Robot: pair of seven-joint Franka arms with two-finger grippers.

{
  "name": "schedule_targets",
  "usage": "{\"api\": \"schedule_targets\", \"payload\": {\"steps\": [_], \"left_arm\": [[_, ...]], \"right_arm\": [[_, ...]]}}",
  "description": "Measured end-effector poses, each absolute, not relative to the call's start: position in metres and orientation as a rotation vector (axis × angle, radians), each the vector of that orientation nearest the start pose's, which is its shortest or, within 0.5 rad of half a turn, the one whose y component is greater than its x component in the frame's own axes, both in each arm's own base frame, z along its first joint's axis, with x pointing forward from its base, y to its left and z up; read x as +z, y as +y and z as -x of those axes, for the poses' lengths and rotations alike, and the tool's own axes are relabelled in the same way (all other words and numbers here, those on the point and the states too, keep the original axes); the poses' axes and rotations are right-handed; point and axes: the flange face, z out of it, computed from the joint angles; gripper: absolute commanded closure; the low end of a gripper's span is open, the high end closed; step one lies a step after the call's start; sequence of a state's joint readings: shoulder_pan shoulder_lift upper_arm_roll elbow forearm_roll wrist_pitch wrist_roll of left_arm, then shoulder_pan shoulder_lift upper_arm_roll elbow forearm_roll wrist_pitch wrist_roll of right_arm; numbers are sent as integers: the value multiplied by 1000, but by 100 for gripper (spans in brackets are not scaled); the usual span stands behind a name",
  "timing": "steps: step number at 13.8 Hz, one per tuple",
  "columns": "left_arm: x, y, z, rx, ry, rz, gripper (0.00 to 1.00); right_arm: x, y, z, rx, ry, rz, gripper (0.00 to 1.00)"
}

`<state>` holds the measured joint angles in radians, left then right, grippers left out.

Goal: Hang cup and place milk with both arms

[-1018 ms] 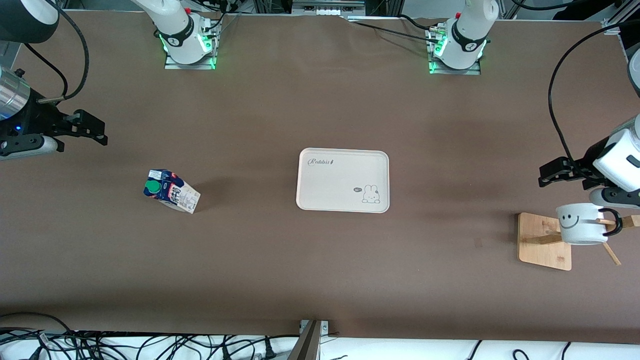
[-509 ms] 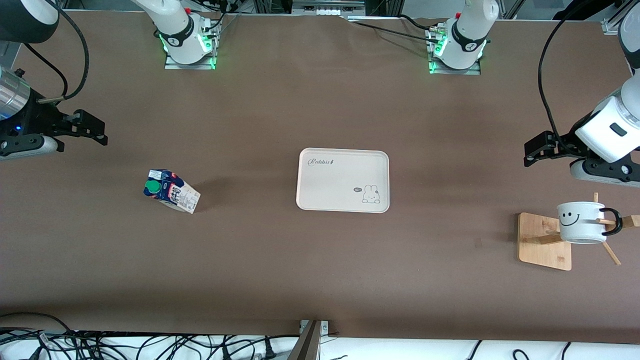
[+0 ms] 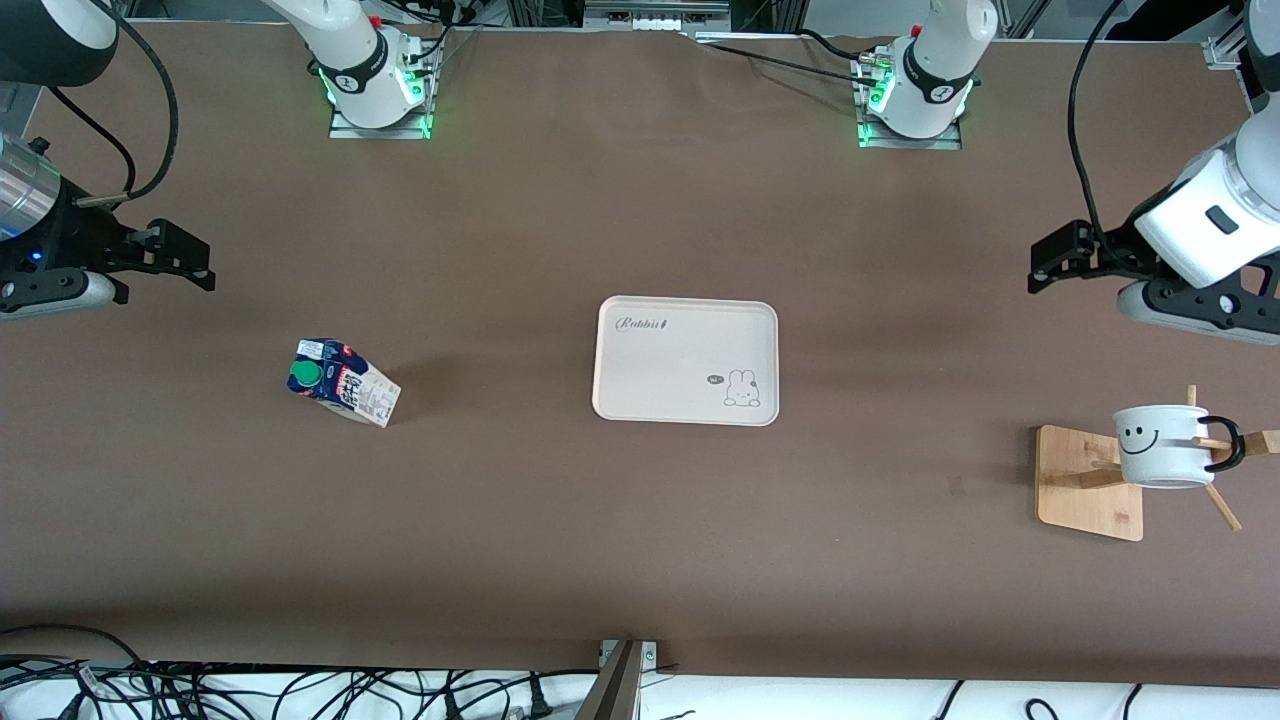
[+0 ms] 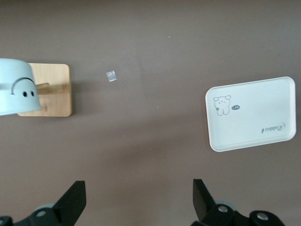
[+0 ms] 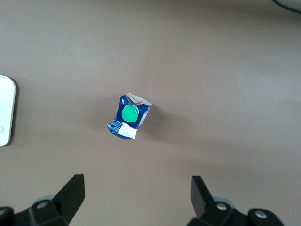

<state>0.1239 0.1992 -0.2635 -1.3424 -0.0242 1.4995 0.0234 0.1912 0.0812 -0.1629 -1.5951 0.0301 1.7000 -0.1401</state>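
Note:
The white cup (image 3: 1160, 445) with its smiley face hangs by its black handle on a peg of the wooden rack (image 3: 1085, 485) at the left arm's end of the table. It also shows in the left wrist view (image 4: 14, 92). My left gripper (image 3: 1050, 265) is open and empty, up in the air over bare table, clear of the rack; the left wrist view (image 4: 138, 193) shows its jaws wide apart. The milk (image 3: 343, 382) stands on the table toward the right arm's end. My right gripper (image 3: 190, 262) waits open and empty, with the milk (image 5: 129, 117) ahead of its jaws (image 5: 136, 188).
A cream tray (image 3: 686, 360) with a rabbit drawing lies at the table's middle, with nothing on it, and also shows in the left wrist view (image 4: 251, 113). A small scrap (image 3: 955, 486) lies on the brown table beside the rack base. Cables hang below the table's near edge.
My left gripper has drawn away from the cup and risen toward the bases' side. The cup stays hanging on the rack. The right arm has not moved.

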Motion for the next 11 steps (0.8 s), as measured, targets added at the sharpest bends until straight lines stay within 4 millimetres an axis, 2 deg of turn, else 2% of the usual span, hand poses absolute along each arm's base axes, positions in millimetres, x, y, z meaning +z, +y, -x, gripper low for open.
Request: {"api": "schedule_targets", "payload": {"steps": [3, 5, 8, 11], "left_arm": [[610, -74, -598, 87, 261, 3203, 0], [608, -75, -582, 41, 250, 3156, 0], [603, -52, -555, 16, 184, 3132, 0], [593, -39, -548, 31, 152, 3113, 0]], "right_arm": [[579, 23, -588, -40, -258, 3115, 0], [579, 23, -588, -39, -255, 3116, 0], [579, 23, -588, -39, -253, 3116, 0], [579, 23, -588, -40, -253, 3116, 0]]}}
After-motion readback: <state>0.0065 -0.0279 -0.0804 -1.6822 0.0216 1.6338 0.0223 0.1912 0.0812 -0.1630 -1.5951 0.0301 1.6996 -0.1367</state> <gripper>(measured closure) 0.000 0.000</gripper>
